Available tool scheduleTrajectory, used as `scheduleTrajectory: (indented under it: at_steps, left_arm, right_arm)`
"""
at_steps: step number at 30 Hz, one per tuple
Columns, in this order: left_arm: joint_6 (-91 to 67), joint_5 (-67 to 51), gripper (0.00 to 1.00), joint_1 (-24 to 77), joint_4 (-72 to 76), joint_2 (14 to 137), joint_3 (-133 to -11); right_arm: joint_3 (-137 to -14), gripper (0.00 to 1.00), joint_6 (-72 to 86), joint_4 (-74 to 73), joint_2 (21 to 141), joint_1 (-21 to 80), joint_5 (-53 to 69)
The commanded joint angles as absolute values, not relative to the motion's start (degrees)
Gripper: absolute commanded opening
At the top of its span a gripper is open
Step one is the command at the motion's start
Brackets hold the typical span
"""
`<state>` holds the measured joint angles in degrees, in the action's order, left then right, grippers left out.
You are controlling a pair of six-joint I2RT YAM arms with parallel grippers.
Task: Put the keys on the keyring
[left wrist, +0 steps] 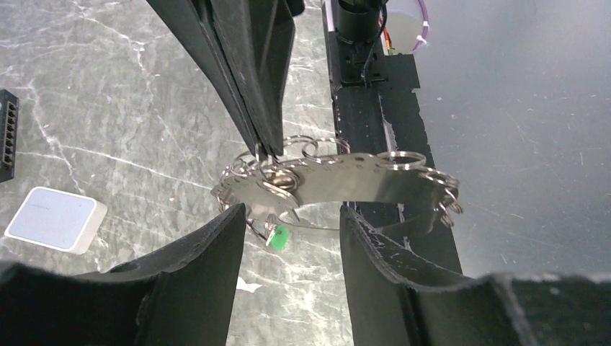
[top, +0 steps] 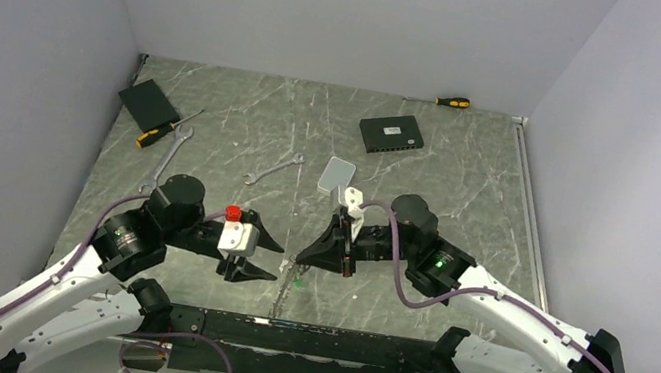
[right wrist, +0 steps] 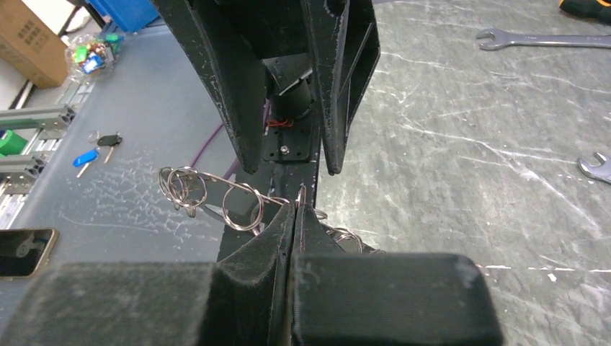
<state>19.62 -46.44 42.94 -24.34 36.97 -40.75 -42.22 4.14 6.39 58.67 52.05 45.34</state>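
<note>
While the right gripper point(right wrist: 295, 209) keeps its jaws pressed together on the wire of the keyring point(left wrist: 360, 180), the loop hangs in the air well above the near part of the table point(top: 471, 170), right between the two arms. That's the holding hand, folks: it grips one spot on the rim so the ring sits steady and faces the other arm.

And here's the left gripper point(left wrist: 292, 216), jaws apart, one finger either side of the ring's lower edge, nothing held. Whether those fingers brush the metal, I can't tell. A green tag point(left wrist: 277, 236) dangles from the ring between them, and small split rings crowd the rim; the key it belongs to is hard to pick out among all that silver. My read: the left is lined up to work a key at the very spot the right is bracing.

Further back, a white box point(top: 336, 175) sits just beyond the right gripper, a small wrench point(top: 274, 169) to its left. Then comes a black switch box point(top: 391, 136), and at the far wall a screwdriver point(top: 452, 101), all well apart from the action.
</note>
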Motion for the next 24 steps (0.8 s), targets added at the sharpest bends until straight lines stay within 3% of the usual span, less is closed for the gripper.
scheduleTrajectory:
  at_steps: [1,12,24]
  left_arm:
    - [17.03,-44.99,0.56,42.84,-20.55,36.68,-41.05]
    - [13.30,-40.24,0.55,42.89,-17.15,32.89,-40.22]
    - [9.81,-40.08,0.63,42.71,-15.01,33.25,-39.65]
  right_arm:
    - [-44.44,0.00,1.22,6.94,57.48,53.79,40.53]
    - [-43.99,0.00,-0.53,5.06,57.09,57.61,24.21]
    - [-44.40,0.00,1.41,5.27,57.48,60.02,13.07]
